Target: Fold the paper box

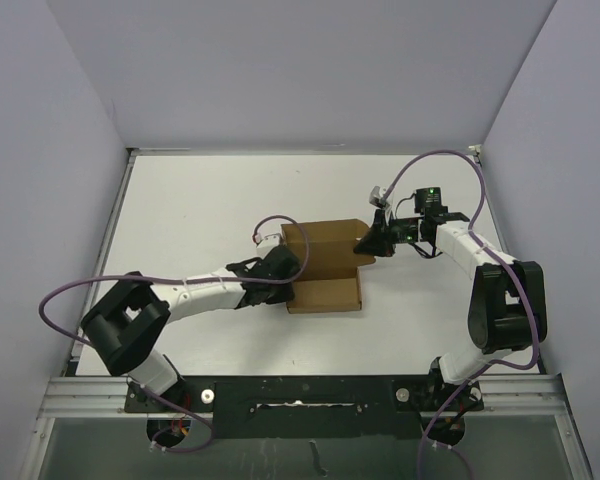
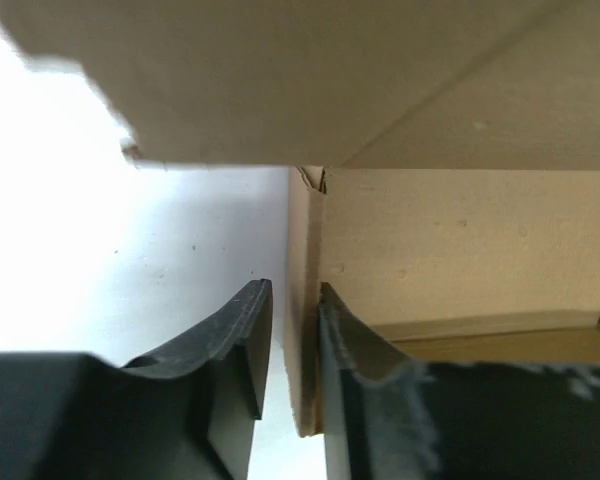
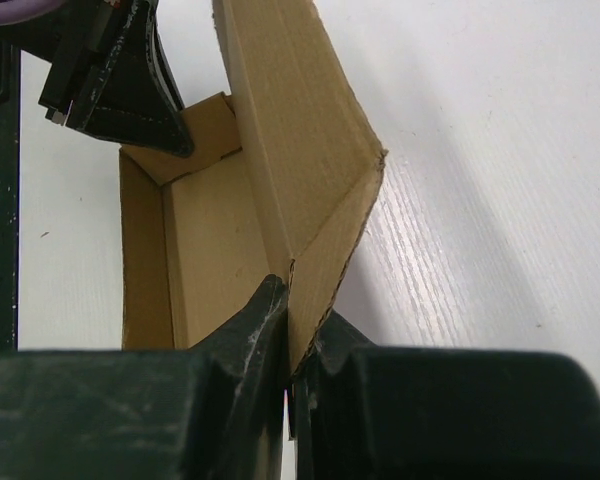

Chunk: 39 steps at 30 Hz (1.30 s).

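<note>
The paper box is plain brown cardboard, half folded, lying mid-table between both arms. My left gripper is at its left end. In the left wrist view the left gripper straddles an upright side wall of the paper box; the right finger touches the wall, and a thin gap shows at the left finger. My right gripper is at the box's right end. In the right wrist view the right gripper is shut on a raised flap of the paper box. The left gripper shows beyond the open box.
The white table is enclosed by pale walls on three sides. A metal rail runs along the near edge by the arm bases. Purple cables loop beside each arm.
</note>
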### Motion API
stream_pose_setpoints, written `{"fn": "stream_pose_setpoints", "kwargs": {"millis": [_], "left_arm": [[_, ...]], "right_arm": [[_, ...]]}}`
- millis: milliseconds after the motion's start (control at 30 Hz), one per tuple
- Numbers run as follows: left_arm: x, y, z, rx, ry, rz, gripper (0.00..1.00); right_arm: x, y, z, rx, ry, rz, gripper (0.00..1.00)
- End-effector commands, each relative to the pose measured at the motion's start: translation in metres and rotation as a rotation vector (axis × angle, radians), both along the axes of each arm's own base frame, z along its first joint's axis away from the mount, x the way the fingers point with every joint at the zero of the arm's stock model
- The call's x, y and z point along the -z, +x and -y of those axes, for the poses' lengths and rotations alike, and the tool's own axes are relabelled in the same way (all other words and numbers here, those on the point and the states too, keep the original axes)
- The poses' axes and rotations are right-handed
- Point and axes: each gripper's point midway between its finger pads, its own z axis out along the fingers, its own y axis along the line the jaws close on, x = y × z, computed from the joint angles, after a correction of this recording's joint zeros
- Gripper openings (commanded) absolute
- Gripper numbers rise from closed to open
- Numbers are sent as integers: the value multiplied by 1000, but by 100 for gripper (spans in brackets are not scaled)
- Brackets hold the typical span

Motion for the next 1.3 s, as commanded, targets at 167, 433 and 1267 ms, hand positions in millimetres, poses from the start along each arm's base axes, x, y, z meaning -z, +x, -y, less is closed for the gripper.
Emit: {"fn": "stream_pose_setpoints", "kwargs": {"millis": [167,433,1267], "left_arm": [[3,9,-14,13,194,33,0],[-2,11,-32,13,417,84,0],[-36,30,7,83,269,161,46]], "right_arm": [[-13,7,-7,-36,27,52,0],[-13,6,-8,-39,27,52,0],[-13,5,-10,-46,27,53,0]]}}
